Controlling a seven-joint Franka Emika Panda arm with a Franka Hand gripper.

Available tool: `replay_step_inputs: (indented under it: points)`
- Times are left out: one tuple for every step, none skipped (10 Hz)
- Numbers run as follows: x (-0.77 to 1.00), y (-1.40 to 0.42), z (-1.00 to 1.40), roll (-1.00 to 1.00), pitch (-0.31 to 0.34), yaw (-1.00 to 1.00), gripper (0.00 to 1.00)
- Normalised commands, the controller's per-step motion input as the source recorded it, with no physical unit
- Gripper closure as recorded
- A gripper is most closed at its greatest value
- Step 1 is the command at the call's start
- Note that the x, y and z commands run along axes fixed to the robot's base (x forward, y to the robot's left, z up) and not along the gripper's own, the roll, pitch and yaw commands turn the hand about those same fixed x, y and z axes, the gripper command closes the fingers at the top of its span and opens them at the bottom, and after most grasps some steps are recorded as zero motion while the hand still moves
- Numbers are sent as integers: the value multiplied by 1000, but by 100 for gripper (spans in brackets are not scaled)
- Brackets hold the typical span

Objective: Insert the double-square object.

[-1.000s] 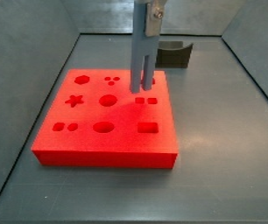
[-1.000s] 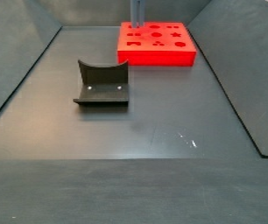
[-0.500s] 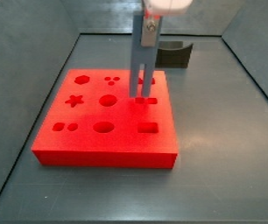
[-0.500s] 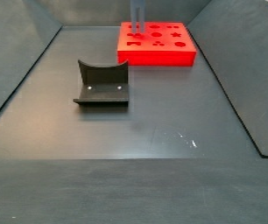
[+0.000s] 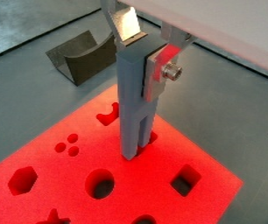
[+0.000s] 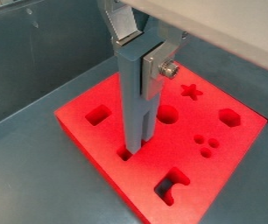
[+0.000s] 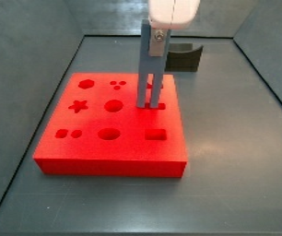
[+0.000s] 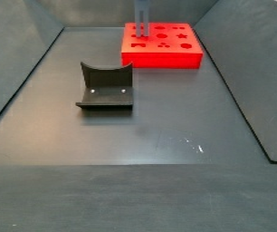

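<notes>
Claw (image 5: 133, 153) closed on the grey double-square object (image 5: 137, 96), tip down at its slot in the red shape-sorter block (image 7: 107, 147) on the table (image 8: 166, 118), fixture (image 8: 105, 88) well apart; not yet inserted, with insertion and release left.

even overhead light, saturated red board (image 7: 112, 115) glows; gripper (image 5: 134, 149) close-up slightly soft

Both wrist views are looking steeply down along the gripper (image 5: 134, 150) from close above the red block (image 6: 96, 136). One side view is sitting near the block (image 7: 70, 152); another is viewing it (image 8: 163, 58) from far off, past the fixture (image 8: 105, 88).
</notes>
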Motion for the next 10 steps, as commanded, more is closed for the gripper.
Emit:
replay_step_inputs:
  points:
    - [257,-11,-511,-96,40,0,100]
    - [283,0,-531,-110,49,-14,100]
    - [229,49,-594,-111,67,-91,100]
    - [66,100,-709,-137,47,-69,100]
    - [0,111,-783,-183,43,-77,100]
    - [0,114,-791,-186,27,-106,100]
    - [0,91,-780,-193,10,-129,100]
    - [-154,-3,-666,-200,-70,-140,100]
    - [-46,0,-69,-87,-110,46,100]
    - [0,0,0,0,0,0,100]
